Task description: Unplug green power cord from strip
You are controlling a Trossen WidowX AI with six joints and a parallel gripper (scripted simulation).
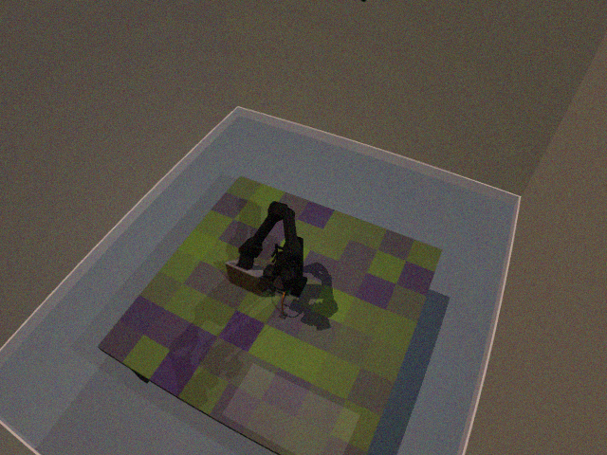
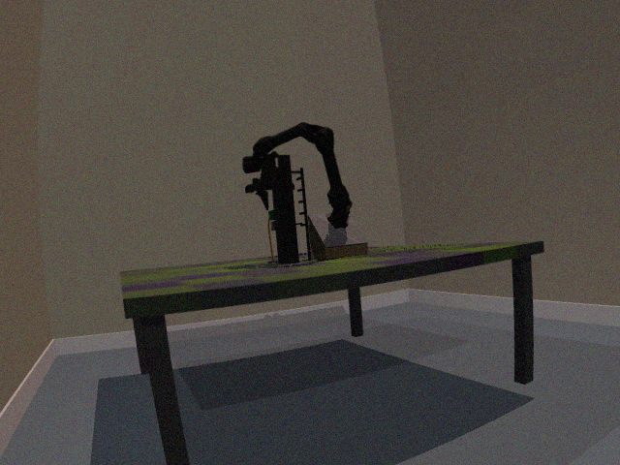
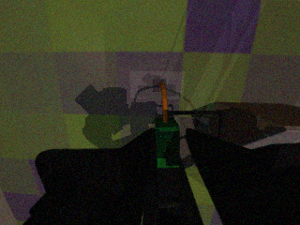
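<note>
The green plug (image 2: 271,214) (image 3: 167,141) is small in the exterior view and clear in the wrist view. Its orange cord (image 1: 283,303) (image 2: 270,245) (image 3: 164,103) runs down to the table. A tall black upright block (image 2: 287,230), seemingly the power strip, stands just beside the plug. My gripper (image 3: 168,133) (image 2: 268,203) is partly open, with its fingertips on either side of the plug in the wrist view. A narrow gap shows between the plug and the right finger; the left finger is at or very near the plug. Whether the plug's prongs are in a socket is hidden.
A black ladder-like rack (image 2: 302,200) stands close beside the upright block. A brown wedge-shaped object (image 1: 242,280) (image 2: 345,250) lies near the arm's base. My black arm (image 1: 265,229) (image 2: 325,150) arches over from there. All stand on the checkered table (image 1: 303,357) (image 2: 165,281).
</note>
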